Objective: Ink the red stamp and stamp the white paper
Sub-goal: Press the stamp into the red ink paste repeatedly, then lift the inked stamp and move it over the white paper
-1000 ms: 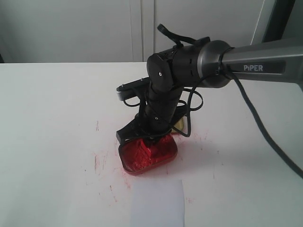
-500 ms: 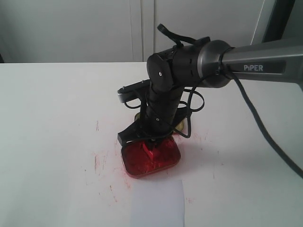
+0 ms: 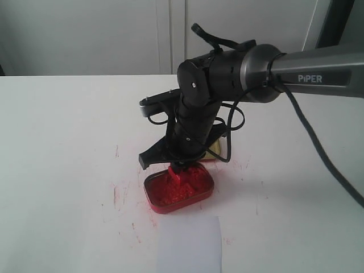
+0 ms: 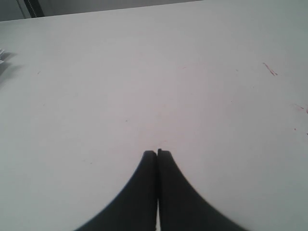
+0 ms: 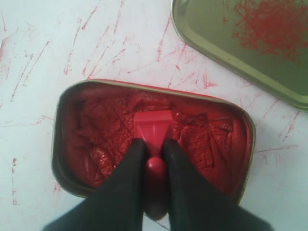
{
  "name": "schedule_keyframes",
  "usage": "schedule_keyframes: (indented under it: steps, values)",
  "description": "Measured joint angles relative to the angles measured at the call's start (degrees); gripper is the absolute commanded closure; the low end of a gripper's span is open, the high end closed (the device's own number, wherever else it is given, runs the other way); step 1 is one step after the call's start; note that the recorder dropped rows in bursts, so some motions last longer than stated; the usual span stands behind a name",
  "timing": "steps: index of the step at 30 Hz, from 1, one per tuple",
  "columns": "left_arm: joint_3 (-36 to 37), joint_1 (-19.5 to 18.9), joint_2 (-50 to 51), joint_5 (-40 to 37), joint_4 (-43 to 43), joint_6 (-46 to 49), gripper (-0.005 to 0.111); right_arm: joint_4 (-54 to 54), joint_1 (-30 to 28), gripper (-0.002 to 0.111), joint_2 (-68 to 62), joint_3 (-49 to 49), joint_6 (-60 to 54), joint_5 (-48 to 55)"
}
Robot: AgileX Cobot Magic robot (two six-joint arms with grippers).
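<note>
Right fingers [image 5: 126,192] pinch the one stamp [image 5: 153,126] by its knob over the one tin [image 5: 57,144], one lid [image 5: 216,38] beside, one paper [image 3: 189,245] near on the surface [image 3: 57,142]; left fingers [image 4: 139,192] pressed together, empty.

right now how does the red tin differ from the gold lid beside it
The tin is packed with crumbly red paste; the lid shows gold lining with scattered red specks. The stamp, held by the right gripper, is over the tin's paste; the lid's visible part holds nothing. The tin lies nearer the paper than the lid. Both are shallow with rounded corners.
</note>
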State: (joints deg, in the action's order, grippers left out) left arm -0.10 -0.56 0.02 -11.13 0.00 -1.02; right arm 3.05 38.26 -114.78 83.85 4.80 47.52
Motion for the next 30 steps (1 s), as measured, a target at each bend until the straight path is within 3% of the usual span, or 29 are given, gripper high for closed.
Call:
schedule_keyframes:
  steps: [16, 30]
  values:
    - [0.0, 0.0, 0.0, 0.0, 0.0, 0.0, 0.107, 0.0, 0.0, 0.108, 6.6, -0.8, 0.0, 5.0]
    - [0.0, 0.0, 0.0, 0.0, 0.0, 0.0, 0.107, 0.0, 9.8, 0.108, 15.8, -20.4, 1.2, -3.6]
